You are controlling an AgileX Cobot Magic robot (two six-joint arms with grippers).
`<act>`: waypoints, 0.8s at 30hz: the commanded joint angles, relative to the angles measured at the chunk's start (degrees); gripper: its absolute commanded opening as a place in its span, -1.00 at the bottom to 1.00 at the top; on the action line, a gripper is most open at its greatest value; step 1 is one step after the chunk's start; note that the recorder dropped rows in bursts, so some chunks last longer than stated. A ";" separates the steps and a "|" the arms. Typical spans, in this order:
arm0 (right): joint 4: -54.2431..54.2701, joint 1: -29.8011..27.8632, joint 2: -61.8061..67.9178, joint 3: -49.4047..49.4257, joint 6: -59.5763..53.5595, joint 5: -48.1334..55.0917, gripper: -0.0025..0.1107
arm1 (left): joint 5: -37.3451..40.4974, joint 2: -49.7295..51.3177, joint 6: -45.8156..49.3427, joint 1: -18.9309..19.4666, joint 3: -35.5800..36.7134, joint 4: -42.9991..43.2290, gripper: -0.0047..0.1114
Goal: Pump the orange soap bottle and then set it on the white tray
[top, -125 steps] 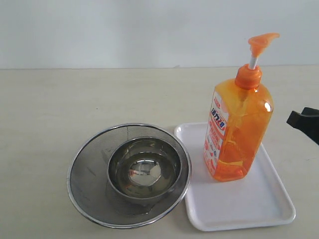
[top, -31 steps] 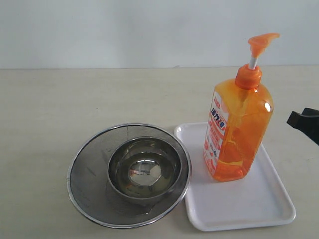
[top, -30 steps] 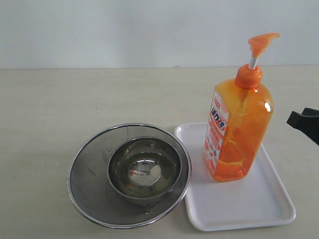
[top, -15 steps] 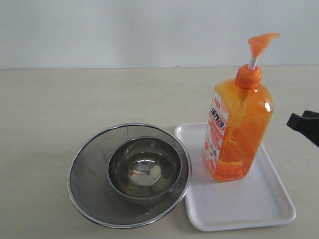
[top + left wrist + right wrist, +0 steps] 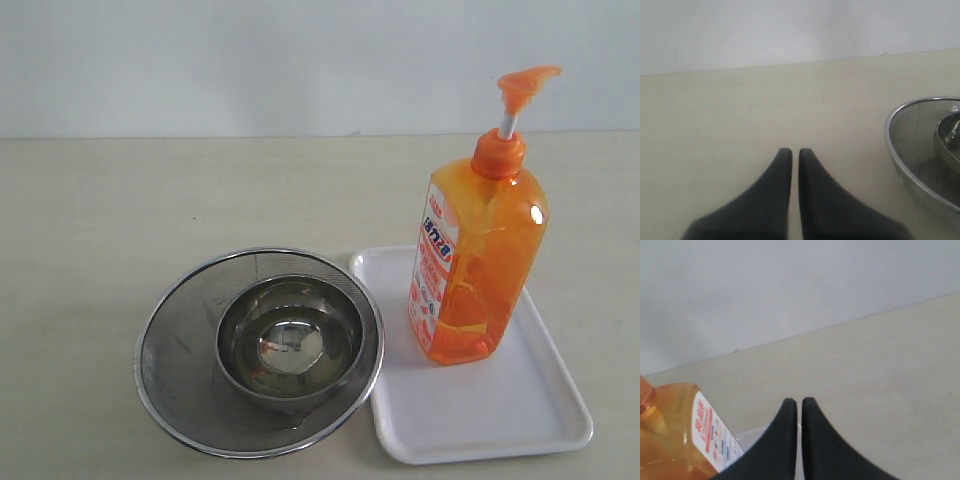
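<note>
orange soap bottle (image 5: 472, 270) upright on white tray (image 5: 500, 412), mesh strainer (image 5: 175, 355) holding steel bowl (image 5: 290, 345) at nine o'clock; left gripper (image 5: 791, 153), right gripper (image 5: 799, 403) closed, empty

Far half of bench (image 5: 150, 190) bare: I can pass left to right. Near middle blocked by mesh strainer (image 5: 170, 360) holding steel bowl (image 5: 290, 340), its rim against the left edge of the white tray (image 5: 500, 425). Orange soap bottle (image 5: 478, 255) stands tall on tray's far part; tray's near part free. Bare bench ahead of my left tool (image 5: 791, 156).
</note>
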 commanded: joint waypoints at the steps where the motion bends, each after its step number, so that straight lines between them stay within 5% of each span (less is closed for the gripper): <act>1: -0.08 -0.06 -12.44 0.07 -1.14 9.86 -0.96 | -0.05 -0.18 -0.61 0.18 0.17 0.21 -0.84; 13: -1.03 -0.06 -37.65 8.67 -3.22 13.73 -0.96 | -0.05 -0.18 -0.61 0.18 0.17 0.21 -0.84; 24: 1.02 -0.06 -37.65 10.92 -0.50 11.32 -0.96 | -0.14 -0.18 -0.61 0.18 0.17 0.21 -0.84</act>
